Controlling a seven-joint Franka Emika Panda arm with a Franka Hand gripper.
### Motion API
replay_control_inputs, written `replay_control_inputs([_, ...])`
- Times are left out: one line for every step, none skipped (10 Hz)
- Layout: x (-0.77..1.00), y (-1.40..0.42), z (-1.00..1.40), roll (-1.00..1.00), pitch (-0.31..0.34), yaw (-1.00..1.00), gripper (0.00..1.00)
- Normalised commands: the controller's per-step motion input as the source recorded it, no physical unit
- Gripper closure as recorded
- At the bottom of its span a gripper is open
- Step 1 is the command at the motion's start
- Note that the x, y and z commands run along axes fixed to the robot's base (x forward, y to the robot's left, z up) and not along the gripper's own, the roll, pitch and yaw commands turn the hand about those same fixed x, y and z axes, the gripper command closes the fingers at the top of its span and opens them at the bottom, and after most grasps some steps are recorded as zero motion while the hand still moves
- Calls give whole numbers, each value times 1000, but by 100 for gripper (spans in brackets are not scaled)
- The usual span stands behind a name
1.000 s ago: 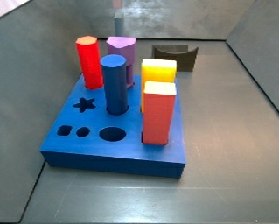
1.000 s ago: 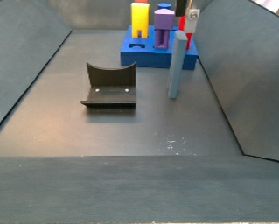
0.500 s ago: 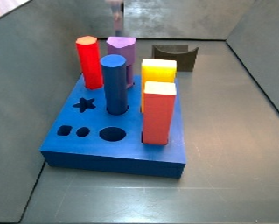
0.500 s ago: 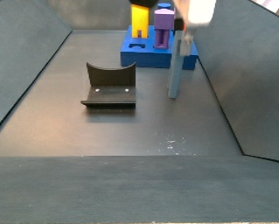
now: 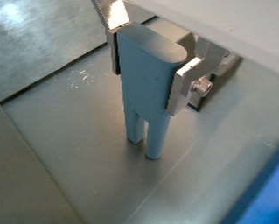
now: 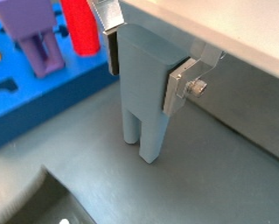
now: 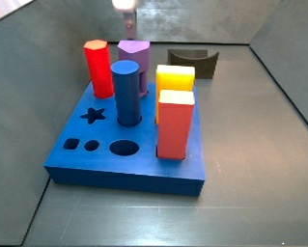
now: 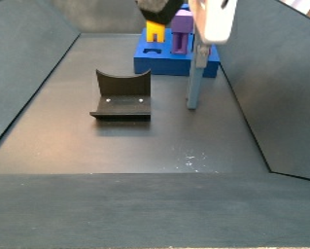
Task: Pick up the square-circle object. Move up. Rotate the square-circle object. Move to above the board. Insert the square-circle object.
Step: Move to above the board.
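Beside the board (image 8: 170, 64), near the right wall, the tool (image 5: 151, 45) points straight down over the square-circle object (image 5: 146, 87), its silver fingers (image 6: 184, 80) clamped on the block's upper part in both wrist views. Long axis vertical; the two narrow legs point down, their ends on the grey floor (image 5: 59, 131). A dark fixture (image 8: 120, 96) stands well apart.
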Motion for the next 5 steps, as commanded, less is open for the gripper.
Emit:
replay_control_inputs([-139, -157, 1000, -35, 0, -242, 100])
replay_control_inputs([-126, -143, 1000, -35, 16, -147, 100])
replay_control_inputs([-122, -139, 1000, -37, 28, -115, 100])
replay_control_inputs([-113, -126, 1000, -40, 36, -72, 100])
replay_control_inputs([-109, -118, 1000, -42, 39, -50, 100])
